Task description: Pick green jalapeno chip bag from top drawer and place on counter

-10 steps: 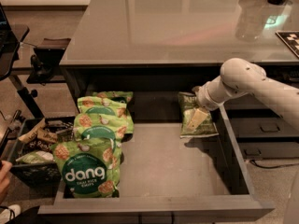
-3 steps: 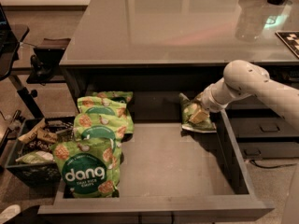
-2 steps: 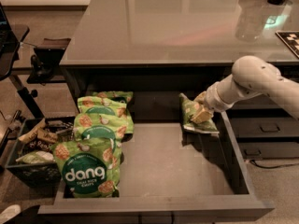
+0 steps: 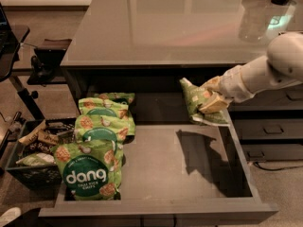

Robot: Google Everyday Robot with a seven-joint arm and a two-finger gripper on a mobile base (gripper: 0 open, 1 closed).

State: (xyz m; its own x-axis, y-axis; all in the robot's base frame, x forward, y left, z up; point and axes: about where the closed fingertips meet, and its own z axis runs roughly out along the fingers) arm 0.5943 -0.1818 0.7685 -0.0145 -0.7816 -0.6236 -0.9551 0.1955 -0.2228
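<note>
The green jalapeno chip bag [image 4: 195, 103] is a dull green crinkly bag with a silvery lower edge. It hangs in the air above the right rear part of the open top drawer [image 4: 165, 169], just below the counter's front edge. My gripper [image 4: 211, 100] is shut on the bag from the right, the white arm reaching in from the right side. The bag casts a shadow on the drawer floor. The glossy grey counter [image 4: 161, 27] spreads above the drawer.
Several bright green "dang" bags [image 4: 92, 167] lie stacked along the drawer's left side. A black crate of snacks [image 4: 33, 148] stands on the floor at the left. Narrower drawers with bar handles [image 4: 272, 126] are at the right. A dark container [image 4: 258, 20] stands on the counter's back right.
The gripper has lifted the jalapeno bag off the drawer floor and moved it up and to the right, toward the counter edge. The dang bags have not moved.
</note>
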